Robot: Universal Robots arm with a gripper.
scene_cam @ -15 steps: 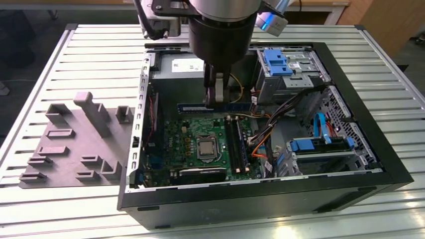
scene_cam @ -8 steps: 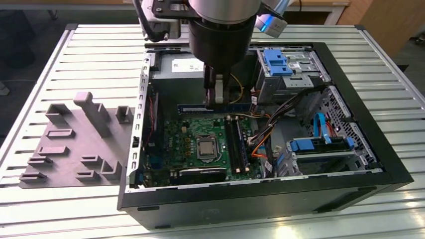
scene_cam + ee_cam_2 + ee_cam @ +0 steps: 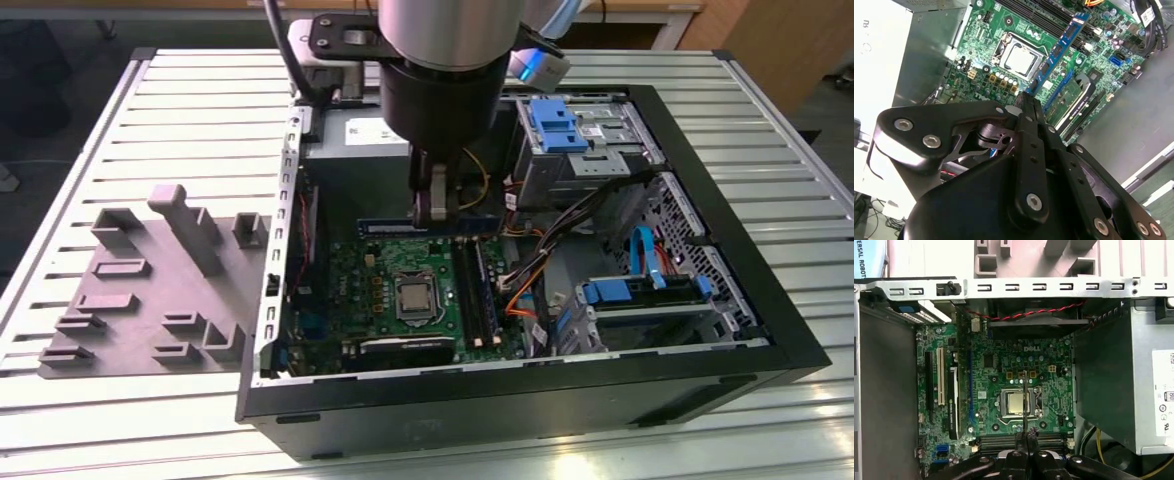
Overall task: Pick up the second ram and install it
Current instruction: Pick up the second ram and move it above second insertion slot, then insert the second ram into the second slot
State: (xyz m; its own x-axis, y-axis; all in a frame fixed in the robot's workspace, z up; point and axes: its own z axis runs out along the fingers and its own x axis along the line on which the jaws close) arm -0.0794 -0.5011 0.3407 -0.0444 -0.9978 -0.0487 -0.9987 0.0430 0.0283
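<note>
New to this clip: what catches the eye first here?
The arm hangs into the open computer case, its pincer shut on the second ram, held above the green motherboard near the processor. At the exterior view's left, a grey holder tray lies on the slatted table.

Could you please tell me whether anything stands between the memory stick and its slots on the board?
Nothing visible does. The claw holds the memory stick over the board, and the slots beside the processor lie uncovered; the orange cables run beside them.
</note>
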